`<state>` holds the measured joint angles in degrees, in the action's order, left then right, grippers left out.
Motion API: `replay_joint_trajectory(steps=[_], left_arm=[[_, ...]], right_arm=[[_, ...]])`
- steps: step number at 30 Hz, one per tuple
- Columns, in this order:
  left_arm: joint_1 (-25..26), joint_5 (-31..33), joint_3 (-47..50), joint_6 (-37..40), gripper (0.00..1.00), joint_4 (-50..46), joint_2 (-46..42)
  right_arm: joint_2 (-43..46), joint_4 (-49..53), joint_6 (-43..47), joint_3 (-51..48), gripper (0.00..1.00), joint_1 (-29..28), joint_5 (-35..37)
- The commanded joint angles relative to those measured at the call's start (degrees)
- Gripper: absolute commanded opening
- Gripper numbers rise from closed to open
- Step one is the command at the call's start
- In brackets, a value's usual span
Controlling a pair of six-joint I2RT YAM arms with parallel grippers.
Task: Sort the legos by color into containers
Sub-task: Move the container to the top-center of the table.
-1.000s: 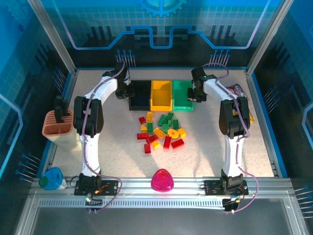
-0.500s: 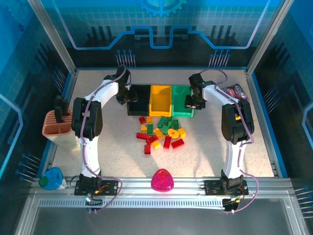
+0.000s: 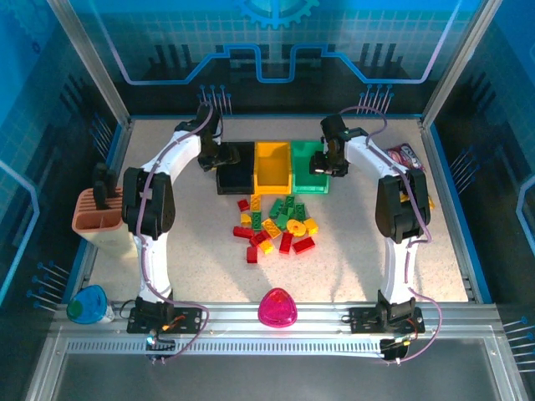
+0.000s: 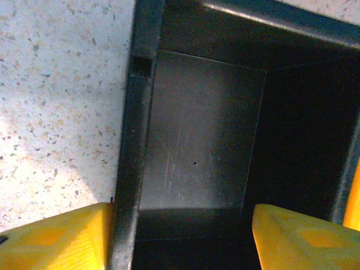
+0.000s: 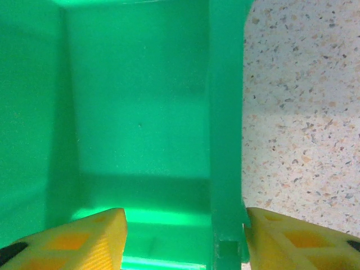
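Left gripper (image 3: 216, 157), fingers apart, sits over a wall of the black plastic bin (image 3: 236, 174); right gripper (image 3: 331, 164) likewise on the green plastic bin (image 3: 306, 175), each beside the yellow plastic bin (image 3: 274, 167), maybe to straighten them.

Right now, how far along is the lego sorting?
Barely started. Done: nothing visibly sorted; the black bin and green bin look empty. In hand: the left gripper straddles the black bin's left wall and the right gripper the green bin's right wall, both open. Left: the legos lie piled on the table, unsorted.

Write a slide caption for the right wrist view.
Right gripper, jaws open, straddles one wall of the green bin.
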<state>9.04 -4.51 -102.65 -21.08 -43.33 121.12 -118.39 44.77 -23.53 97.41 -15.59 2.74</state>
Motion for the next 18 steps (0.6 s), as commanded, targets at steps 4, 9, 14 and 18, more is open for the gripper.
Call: replay_joint_trajectory(steps=[4, 9, 14, 18], left_arm=[[-0.42, -2.71, -1.96, -0.63, 0.67, -1.53, 0.5], [-0.59, -2.09, -1.11, -0.75, 0.68, -1.84, -1.29], [-0.69, -2.74, 2.12, -2.05, 0.76, -0.37, -7.32], [-1.03, -3.58, 7.89, -4.04, 0.9, 4.15, -14.23]], right_arm=[[1.4, 1.05, 0.01, -0.1, 0.61, -0.94, -1.97], [4.39, 1.17, -0.11, -2.23, 0.67, -1.41, -0.41], [10.36, 1.26, -0.21, -6.44, 0.69, -2.1, 0.82], [14.53, 2.05, -0.23, -9.24, 0.69, -4.19, 0.6]])
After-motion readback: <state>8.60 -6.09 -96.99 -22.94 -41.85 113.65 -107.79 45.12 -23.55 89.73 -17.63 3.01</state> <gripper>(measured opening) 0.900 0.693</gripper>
